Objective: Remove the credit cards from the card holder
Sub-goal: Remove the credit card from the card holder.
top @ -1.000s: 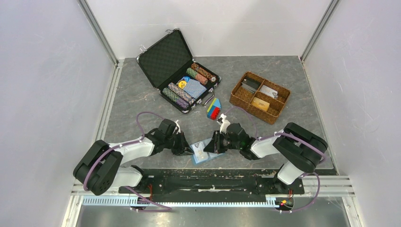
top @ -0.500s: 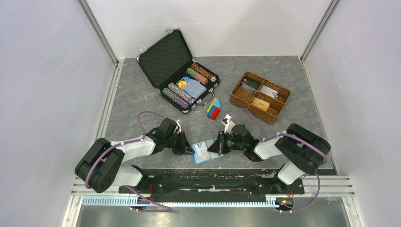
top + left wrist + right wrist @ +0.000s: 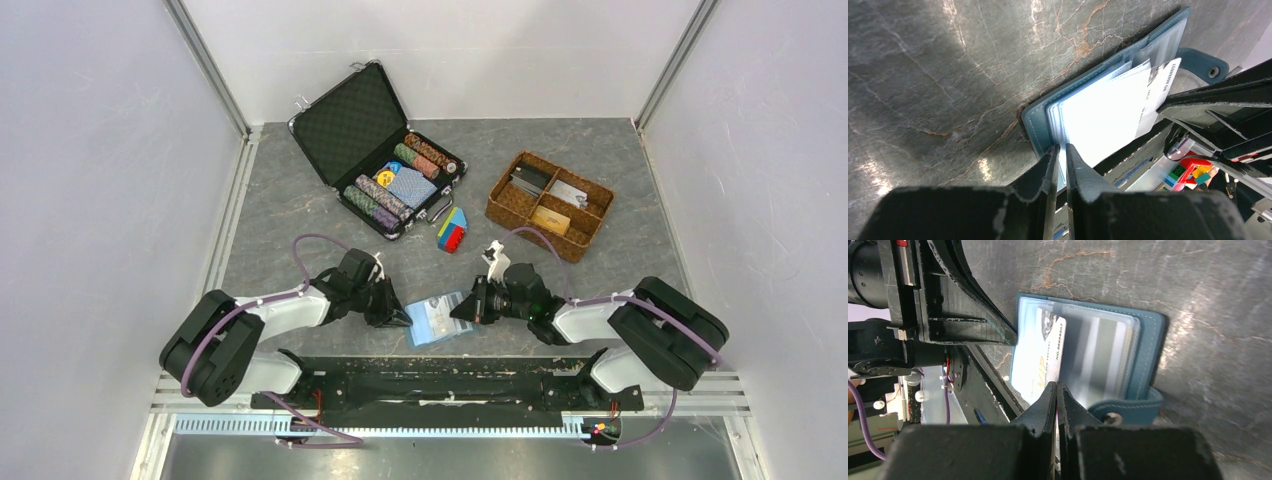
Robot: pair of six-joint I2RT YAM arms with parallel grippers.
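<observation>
The light-blue card holder (image 3: 432,322) lies open near the table's front edge, between both grippers. My left gripper (image 3: 402,318) is shut on its near left edge, pinching the clear sleeves (image 3: 1060,150) of the card holder (image 3: 1037,125). My right gripper (image 3: 464,310) is shut on the edge of a whitish-grey credit card (image 3: 1040,355) marked VIP. This card sticks partly out of the card holder (image 3: 1149,352) and also shows in the left wrist view (image 3: 1160,90). An orange-yellow card (image 3: 550,220) lies in the wicker tray.
A brown wicker tray (image 3: 500,208) stands at the right rear. An open black chip case (image 3: 350,125) with chips and a blue card deck sits at the back centre. A small coloured block (image 3: 452,230) lies in front of it. The black base rail (image 3: 440,375) runs just in front of the card holder.
My right gripper has moved right and drawn the whitish-grey card partly out of the card holder. The left gripper has kept its hold and barely moved.
</observation>
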